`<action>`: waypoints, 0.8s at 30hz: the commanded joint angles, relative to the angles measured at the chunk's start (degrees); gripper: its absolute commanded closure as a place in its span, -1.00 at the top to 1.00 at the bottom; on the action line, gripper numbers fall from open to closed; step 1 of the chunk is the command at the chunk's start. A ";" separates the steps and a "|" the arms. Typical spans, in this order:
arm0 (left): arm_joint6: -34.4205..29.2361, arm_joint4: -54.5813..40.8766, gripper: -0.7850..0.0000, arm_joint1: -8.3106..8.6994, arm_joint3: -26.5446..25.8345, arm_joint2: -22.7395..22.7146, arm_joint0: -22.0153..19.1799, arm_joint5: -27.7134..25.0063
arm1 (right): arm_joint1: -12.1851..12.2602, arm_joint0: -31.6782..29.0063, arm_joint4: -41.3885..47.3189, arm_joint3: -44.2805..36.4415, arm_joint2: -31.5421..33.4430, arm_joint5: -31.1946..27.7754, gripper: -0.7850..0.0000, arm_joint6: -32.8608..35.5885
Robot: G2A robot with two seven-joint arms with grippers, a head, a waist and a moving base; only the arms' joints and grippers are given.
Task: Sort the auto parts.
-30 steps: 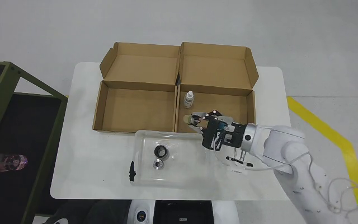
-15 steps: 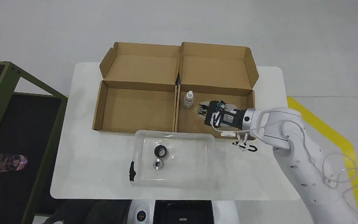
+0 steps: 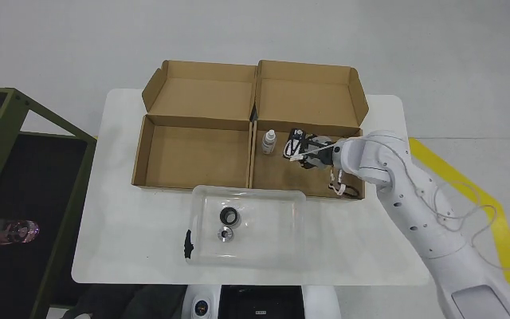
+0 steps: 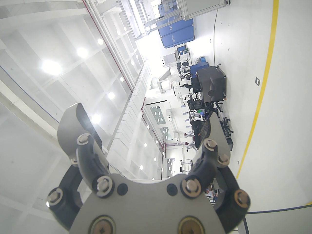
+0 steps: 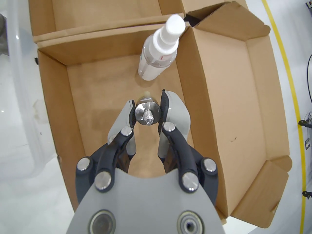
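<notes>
The right claw is squeezed shut on a small shiny metal part with a little ridged stub on top. It holds the part by its round sides, likely so the part will not slip. The claw hangs above the right brown cardboard box, near a white spray bottle with a clear body that stands upright close to the wall next to the left brown cardboard box. It looks like this box is where the metal part should go.

A black ring and a silver round part sit in the clear plastic tray on the white table, probably waiting for their turn.

The left claw points up toward the ceiling with its fingers spread apart and nothing between them, so it looks to be keeping out of the way.

The fingers hide the bottom of the metal part, but it is held well above the box floor. A small black thing by the tray's edge is too tiny to name.
</notes>
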 commanded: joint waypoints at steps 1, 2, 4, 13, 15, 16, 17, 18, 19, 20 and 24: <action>0.00 0.00 1.00 0.00 0.00 0.00 0.00 0.00 | -0.33 1.09 0.09 1.69 -1.20 0.14 -1.00 0.65; 0.00 0.00 1.00 0.00 0.00 0.00 0.00 0.00 | -0.51 1.60 0.09 2.55 -1.81 0.23 -1.00 0.92; 0.00 0.00 1.00 0.00 0.00 0.00 0.00 0.00 | -0.89 2.49 0.09 4.26 -3.03 0.45 -1.00 1.18; 0.00 0.00 1.00 0.00 0.00 0.00 0.00 0.00 | -2.35 5.34 -1.05 9.64 -7.09 2.02 -0.94 0.91; 0.00 0.00 1.00 0.00 0.00 0.00 0.00 0.00 | -2.64 5.86 -1.37 10.49 -7.71 2.46 -0.88 0.74; 0.00 0.00 1.00 0.00 0.00 0.00 0.00 0.00 | -2.77 6.08 -1.50 10.91 -7.98 2.64 -0.77 0.62; 0.00 0.00 1.00 0.00 0.00 0.00 0.00 0.00 | -2.90 6.30 -1.64 11.31 -8.29 2.72 -0.65 0.64; 0.00 0.00 1.00 0.00 0.00 0.00 0.00 0.00 | -3.03 6.51 -1.68 11.62 -8.59 2.70 -0.54 0.62; 0.00 0.00 1.00 0.00 0.00 0.00 0.00 0.00 | -3.15 6.69 -1.67 11.88 -8.83 2.76 -0.46 0.51; 0.00 0.00 1.00 0.00 0.00 0.00 0.00 0.00 | -3.27 6.86 -1.66 12.07 -9.04 2.86 -0.42 0.43; 0.00 0.00 1.00 0.00 0.00 0.00 0.00 0.00 | -3.57 7.14 -0.41 11.89 -9.10 3.03 -0.27 -0.56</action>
